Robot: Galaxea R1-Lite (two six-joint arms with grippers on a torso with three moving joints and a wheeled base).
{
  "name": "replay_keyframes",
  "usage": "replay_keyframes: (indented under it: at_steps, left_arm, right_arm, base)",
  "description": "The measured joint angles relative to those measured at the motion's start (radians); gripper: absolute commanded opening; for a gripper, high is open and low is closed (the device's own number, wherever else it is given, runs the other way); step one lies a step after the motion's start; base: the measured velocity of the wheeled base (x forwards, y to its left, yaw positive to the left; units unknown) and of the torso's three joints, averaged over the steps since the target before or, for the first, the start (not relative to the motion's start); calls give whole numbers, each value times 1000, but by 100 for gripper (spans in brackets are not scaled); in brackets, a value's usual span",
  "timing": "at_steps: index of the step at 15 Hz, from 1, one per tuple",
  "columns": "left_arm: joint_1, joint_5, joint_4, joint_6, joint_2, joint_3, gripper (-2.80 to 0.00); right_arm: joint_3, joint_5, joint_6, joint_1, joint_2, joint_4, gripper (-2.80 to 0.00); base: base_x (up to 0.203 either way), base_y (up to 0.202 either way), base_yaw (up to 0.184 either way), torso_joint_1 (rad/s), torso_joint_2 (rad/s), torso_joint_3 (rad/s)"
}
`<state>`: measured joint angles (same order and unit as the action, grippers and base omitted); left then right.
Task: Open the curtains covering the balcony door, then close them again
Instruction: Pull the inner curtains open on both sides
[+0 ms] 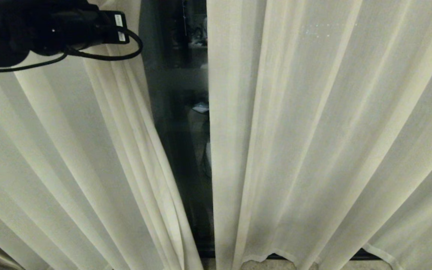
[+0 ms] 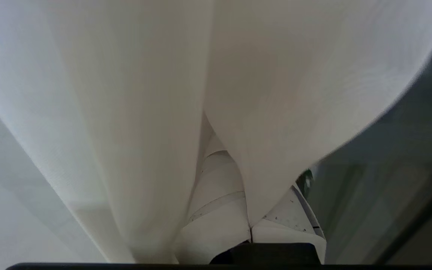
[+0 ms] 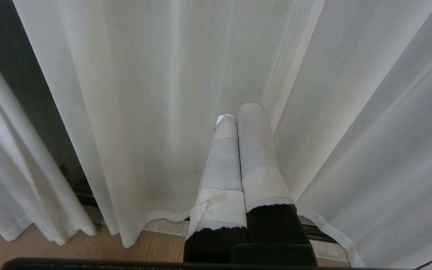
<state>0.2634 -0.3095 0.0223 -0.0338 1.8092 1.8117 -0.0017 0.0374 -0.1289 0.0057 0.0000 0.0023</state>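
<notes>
Curtains parted in the middle: left panel [image 1: 88,161] pulled aside toward the left, its inner edge slanting down to the floor; right panel [image 1: 313,142] hangs straight, edge vertical. Between them I see a narrow dark strip of the balcony door [image 1: 180,123], glass reflective, dark frame along the bottom. Hems of the right panel just reach the floor [image 1: 264,265].

My left arm is up at the top left of the head view, black wrist housing and cable [image 1: 99,56] against the left panel. In the left wrist view the left tool [image 2: 251,228] has its white-taped fingers pressed together, with a fold of the left panel pinched between them. Door glass shows beside it.

Right tool [image 3: 238,123] is closed on nothing, fingers together, tips just before the right panel, low near the hem and wood floor.
</notes>
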Motion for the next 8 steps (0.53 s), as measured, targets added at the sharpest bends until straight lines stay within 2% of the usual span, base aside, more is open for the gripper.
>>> replay_keyframes:
  at_steps: [4,8]
  left_arm:
    - [-45,-13,0,35,-15,-24,-280]
    - [-90,-9,-1,40,-37,-84,-280]
  right_arm:
    - [0,0,0,0,0,0,-280]
    - [0,0,0,0,0,0,-280]
  base:
    - [0,0,0,0,0,0]
    - [0,0,0,0,0,0]
